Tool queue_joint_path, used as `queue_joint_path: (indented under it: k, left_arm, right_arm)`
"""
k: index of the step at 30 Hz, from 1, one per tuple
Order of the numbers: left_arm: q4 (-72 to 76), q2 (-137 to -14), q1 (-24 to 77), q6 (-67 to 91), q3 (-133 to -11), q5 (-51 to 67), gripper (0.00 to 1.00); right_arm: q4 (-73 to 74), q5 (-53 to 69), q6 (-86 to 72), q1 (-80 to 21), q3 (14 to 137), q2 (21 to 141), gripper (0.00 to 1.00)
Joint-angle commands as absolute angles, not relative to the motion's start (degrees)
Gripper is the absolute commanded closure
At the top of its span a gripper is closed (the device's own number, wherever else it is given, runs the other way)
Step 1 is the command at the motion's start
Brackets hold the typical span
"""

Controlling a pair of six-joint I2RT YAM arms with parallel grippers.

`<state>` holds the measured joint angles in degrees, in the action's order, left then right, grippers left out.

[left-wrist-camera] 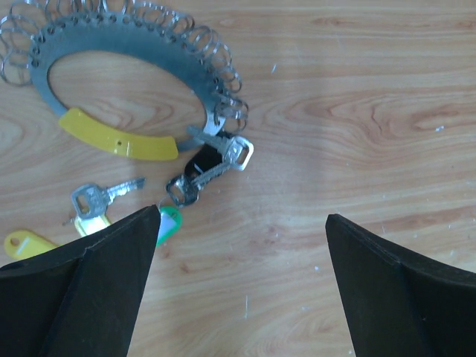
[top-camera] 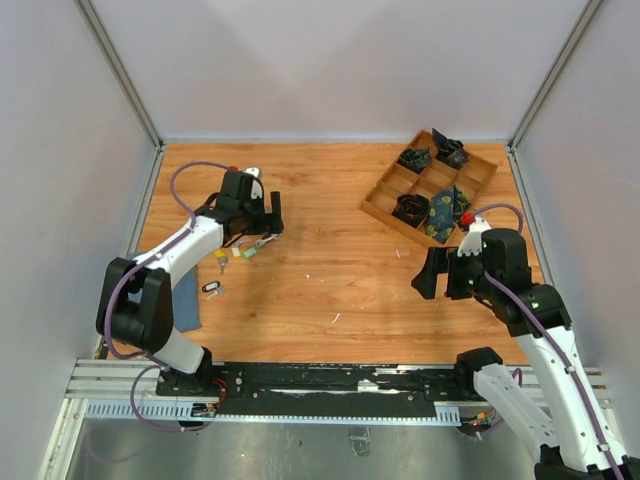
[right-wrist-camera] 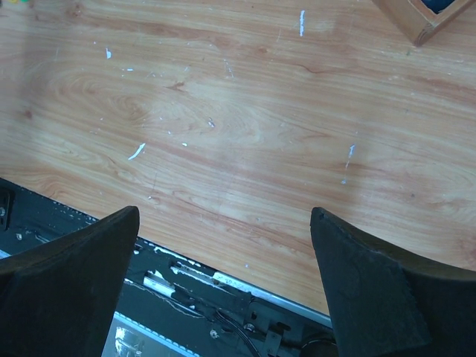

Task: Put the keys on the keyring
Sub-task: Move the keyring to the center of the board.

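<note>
While keys lie beside keyring, coloured tags half hidden, unreadable.

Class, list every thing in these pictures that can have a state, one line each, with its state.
Left gripper, open, empty, near the keys.
Right gripper, open, empty, over the table.
Keyring, flat on the table, not held.
Keys, lying on the table; two touch the keyring, hooked on or not unclear.
Tray, on the table, some compartments filled.
</note>
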<state>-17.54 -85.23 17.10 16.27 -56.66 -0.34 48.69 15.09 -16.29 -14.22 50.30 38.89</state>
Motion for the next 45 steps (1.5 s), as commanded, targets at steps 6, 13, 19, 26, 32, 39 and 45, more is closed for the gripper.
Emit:
queue_joint_path:
  k: [6,13,19,26,32,39,45]
  left_arm:
    - [-13.91,-94.95,17.23,12.27,-64.95,-1.92,0.00]
    - [-13.98,-99.69,17.23,12.32,-67.02,-0.74,0.00]
    - [-13.62,-102.87,17.23,13.11,-67.21,1.47,0.00]
    - [-12.57,-105.06,17.52,14.14,-67.14,4.16,0.00]
    - [-11.80,-106.44,18.22,14.02,-67.30,4.09,0.00]
    - [-11.90,-107.93,19.03,13.80,-67.91,3.76,0.00]
    - [-12.91,-108.28,20.74,14.12,-67.49,3.32,0.00]
  right_arm:
    - [47.99,18.81,-15.17,-13.49,50.13,37.62,0.01]
    - [47.64,19.57,-14.75,-13.49,49.75,37.70,0.01]
    - [47.46,19.75,-14.44,-13.48,49.62,37.96,0.01]
    - [47.37,20.04,-14.22,-13.48,49.46,38.23,0.01]
    - [47.37,20.21,-14.15,-13.54,49.35,38.32,0.01]
    - [47.30,20.32,-14.14,-13.49,49.24,38.27,0.01]
    - [47.29,20.37,-14.22,-13.47,49.22,38.23,0.01]
